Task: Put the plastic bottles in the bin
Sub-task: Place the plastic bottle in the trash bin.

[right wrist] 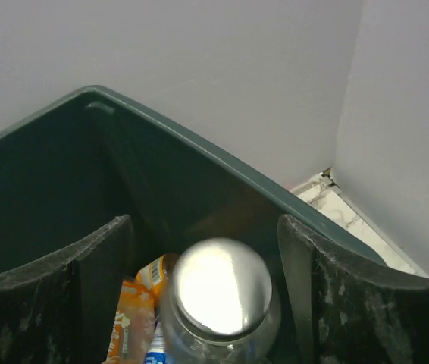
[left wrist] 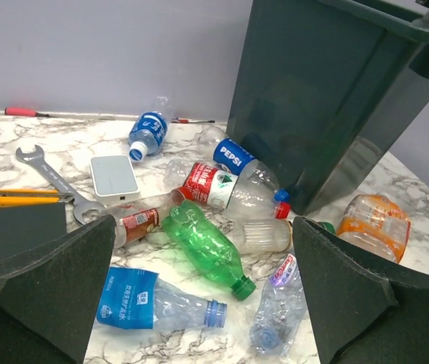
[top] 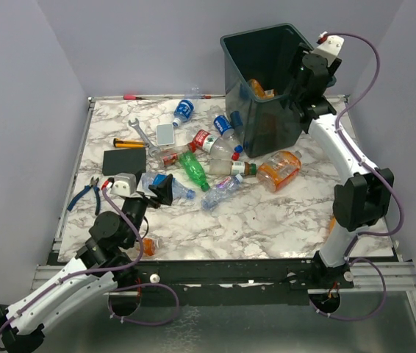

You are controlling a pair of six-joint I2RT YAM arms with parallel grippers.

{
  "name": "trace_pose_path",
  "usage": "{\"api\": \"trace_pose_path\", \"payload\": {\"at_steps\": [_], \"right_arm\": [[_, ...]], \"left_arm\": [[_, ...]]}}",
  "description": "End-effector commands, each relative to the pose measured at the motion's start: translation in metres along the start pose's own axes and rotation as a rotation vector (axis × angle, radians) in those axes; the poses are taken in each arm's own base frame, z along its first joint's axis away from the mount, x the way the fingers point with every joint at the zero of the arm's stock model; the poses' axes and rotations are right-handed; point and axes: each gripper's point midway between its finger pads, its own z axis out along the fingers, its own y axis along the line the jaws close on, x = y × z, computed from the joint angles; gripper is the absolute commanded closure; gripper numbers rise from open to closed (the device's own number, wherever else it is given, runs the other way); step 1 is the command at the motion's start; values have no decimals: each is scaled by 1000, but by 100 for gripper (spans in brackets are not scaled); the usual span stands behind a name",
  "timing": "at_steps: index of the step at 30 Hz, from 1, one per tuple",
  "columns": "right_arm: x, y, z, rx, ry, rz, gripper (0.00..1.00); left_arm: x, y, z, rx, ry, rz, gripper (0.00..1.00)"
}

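Note:
The dark bin (top: 267, 125) stands at the back right of the table. My right gripper (top: 303, 81) hangs inside its rim (right wrist: 199, 148). It is open, and a clear bottle (right wrist: 218, 292) sits bottom-up between its fingers (right wrist: 104, 273) with a gap on the left. Orange bottles (right wrist: 135, 318) lie below in the bin. Several bottles lie on the table: green (left wrist: 207, 246), orange (left wrist: 374, 227), Pepsi (left wrist: 237, 158), red-labelled (left wrist: 214, 186), blue-labelled (left wrist: 150, 299) and crushed clear (left wrist: 279, 307). My left gripper (top: 160, 190) hovers open just before them, holding nothing.
A wrench (top: 143, 134), pliers (top: 84, 193), a yellow-handled tool (top: 128, 143), a pale slab (top: 165, 133) and a black slab (top: 124, 161) lie at the left. Another blue-labelled bottle (top: 184, 110) lies at the back. Walls close in on three sides.

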Motion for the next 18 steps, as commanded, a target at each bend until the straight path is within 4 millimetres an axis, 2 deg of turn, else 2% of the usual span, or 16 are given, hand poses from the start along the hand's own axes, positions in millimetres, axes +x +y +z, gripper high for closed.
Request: {"api": "trace_pose_path", "payload": {"at_steps": [1, 5, 8, 10, 13, 15, 16, 17, 18], "right_arm": [[-46, 8, -16, -92, -24, 101, 14], [-98, 23, -29, -195, -66, 194, 7], [-142, 36, -53, -320, -81, 285, 5], [-172, 44, -82, -453, -86, 352, 5], [-197, 53, -146, -708, -79, 452, 5], [-197, 51, -193, -871, -72, 516, 6], [-184, 51, -212, -944, -50, 523, 6], [-158, 51, -231, -1010, 9, 531, 6], [-143, 51, -250, -1079, 39, 530, 6]], "left_arm": [[-9, -7, 1, 29, -8, -11, 1], [-5, -8, 3, 33, 6, 4, 1], [-2, -7, 5, 24, 17, 16, 1], [-1, -5, 5, 8, 21, 16, 1], [0, 5, 5, -49, 27, 14, 1], [2, 17, 4, -113, 31, 19, 1], [3, 23, 3, -149, 35, 23, 1], [5, 29, 2, -185, 41, 30, 1], [6, 35, 1, -220, 47, 37, 1]]}}
